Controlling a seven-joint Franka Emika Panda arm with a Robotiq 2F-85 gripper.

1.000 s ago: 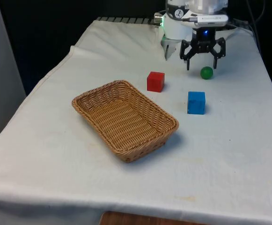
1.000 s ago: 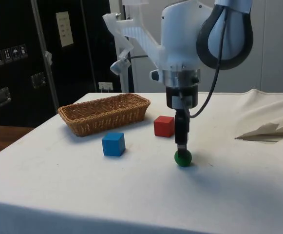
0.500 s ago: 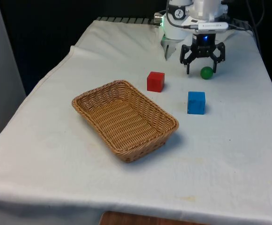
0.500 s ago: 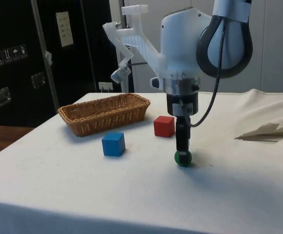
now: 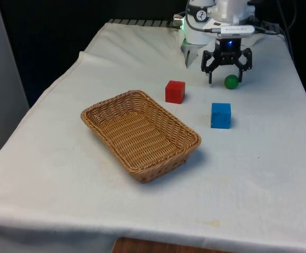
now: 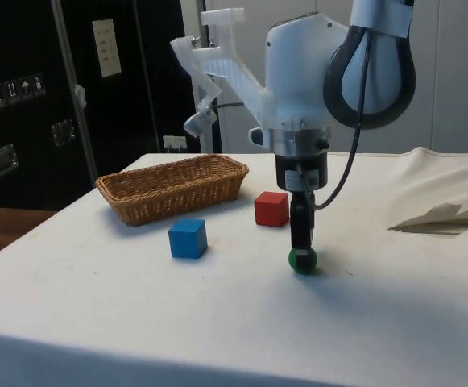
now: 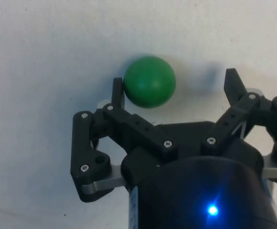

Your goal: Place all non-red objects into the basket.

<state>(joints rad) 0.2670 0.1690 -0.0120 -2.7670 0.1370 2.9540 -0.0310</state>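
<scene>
In the side view the black gripper (image 6: pixel 301 242) stands edge-on, so one finger covers the other and the gap between them cannot be read there; its tip also overlaps the top of the green ball (image 6: pixel 303 260). In the front view the ball (image 5: pixel 232 81) sits just beside the finger on the front view's right, with nearly all of its round face showing. How close the tips come to the cloth is hard to make out.

The wrist view settles the rest. The fingers (image 7: pixel 117 92) are spread wide apart, and the ball (image 7: pixel 149 81) lies on the cloth between them, not centred: it is touching or just beside one fingertip and well apart from the other. The gripper (image 7: pixel 175 87) is low over the ball, gripping nothing.

The ball rests at the far right of the desk (image 5: pixel 258 174) in the front view, close to the robot's base. The blue cube (image 5: pixel 220 115) lies nearer than the ball, apart from it, and the red cube (image 5: pixel 175 91) lies to the front view's left of both. The wicker basket (image 5: pixel 97 110) stands near the middle of the desk, nearer and further to the front view's left, with nothing visible inside it
</scene>
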